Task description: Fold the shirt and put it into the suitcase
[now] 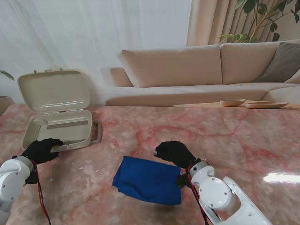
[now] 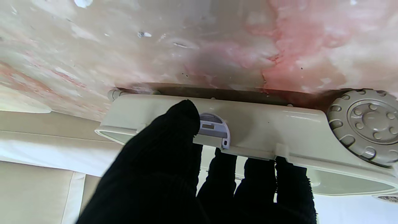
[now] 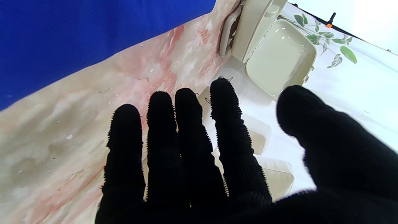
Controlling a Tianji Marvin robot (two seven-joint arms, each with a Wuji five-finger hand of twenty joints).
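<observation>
Folded shirt (image 1: 149, 180) lying long axis left-right, right of suitcase (image 1: 58, 129). Left hand (image 1: 42, 150) gripping suitcase rim; right hand (image 1: 174, 152) spread, empty, palm sideways.

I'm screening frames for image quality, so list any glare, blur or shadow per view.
Stand view: window glare on the table at right, soft shadow under the shirt. Left wrist view: sharp on the suitcase, table mottled. Right wrist view: right hand slightly soft, background overexposed.

Pink marble table (image 1: 234, 140) with open suitcase (image 1: 58, 129) and folded blue shirt (image 1: 147, 180).
</observation>
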